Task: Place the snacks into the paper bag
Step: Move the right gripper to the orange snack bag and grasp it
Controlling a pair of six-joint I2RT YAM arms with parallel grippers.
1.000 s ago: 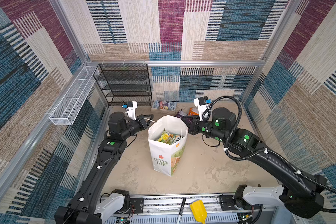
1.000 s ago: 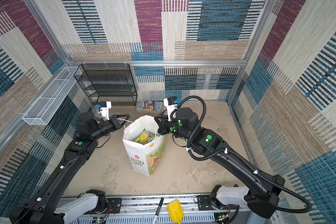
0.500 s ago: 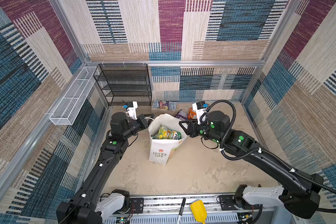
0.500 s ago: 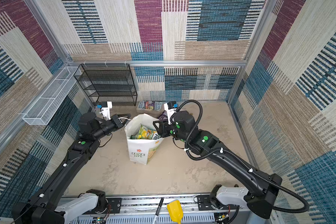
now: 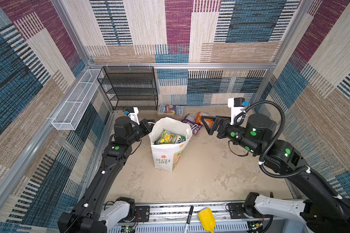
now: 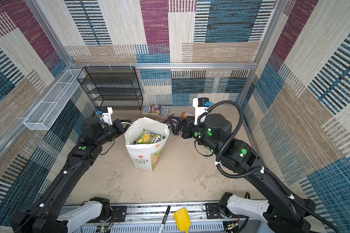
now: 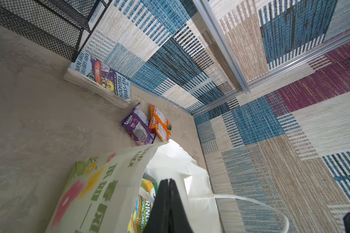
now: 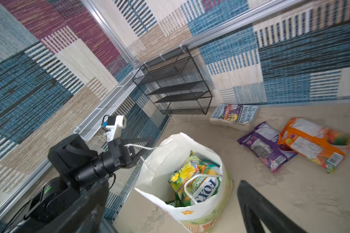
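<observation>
Book beside black mesh shelf

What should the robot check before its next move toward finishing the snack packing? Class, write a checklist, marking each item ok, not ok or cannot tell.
1. The paper bag upright, mouth open: ok.
2. The left jaws shut at the bag's rim, steadying it: ok.
3. The right jaws open and empty, near the loose packets: ok.
4. All snacks bagged: not ok; the purple packet and orange packet lie on the table, orange overlapping purple.
5. The book apart from both packets: ok.
6. Room left above the packed snacks: cannot tell.
</observation>
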